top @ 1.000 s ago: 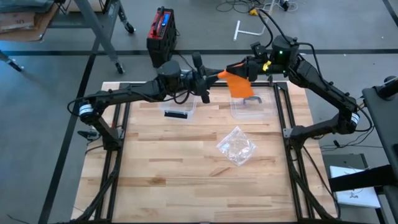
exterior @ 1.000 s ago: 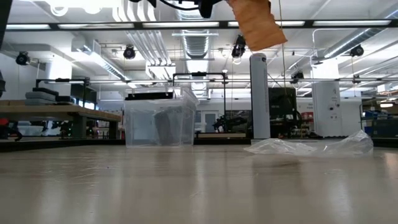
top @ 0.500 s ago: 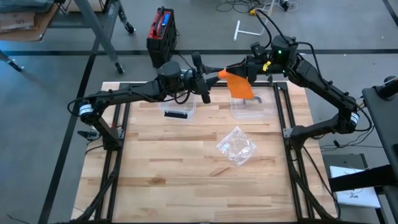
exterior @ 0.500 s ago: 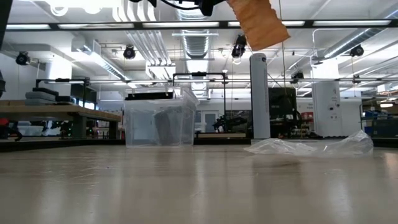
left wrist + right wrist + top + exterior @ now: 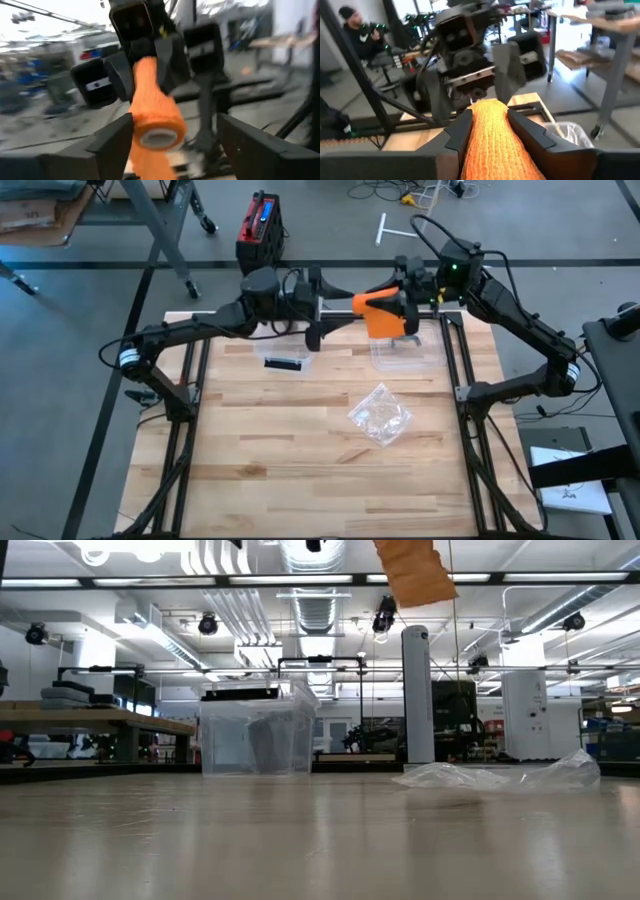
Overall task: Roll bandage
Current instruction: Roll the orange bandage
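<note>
Orange bandage (image 5: 380, 313) is hanging above the table's (image 5: 300, 440) far edge, its roll clamped between the fingers of the right hand (image 5: 405, 302), a loose tail dangling below. Facing it, the left hand (image 5: 322, 308) is standing wide open, gripping nothing.

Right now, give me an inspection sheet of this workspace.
Surface: wooden table, mostly bare.
Job's things: orange bandage roll held in the air over the table's far edge, a loose tail hanging.
Clutter: two clear bins; crumpled clear plastic bag.
Claws: right claw shut on the roll; left claw open, fingers either side of the roll's end.
Cables: loose cords on the floor.
Surroundings: red and black case on the floor; seated person beyond the table.
</note>
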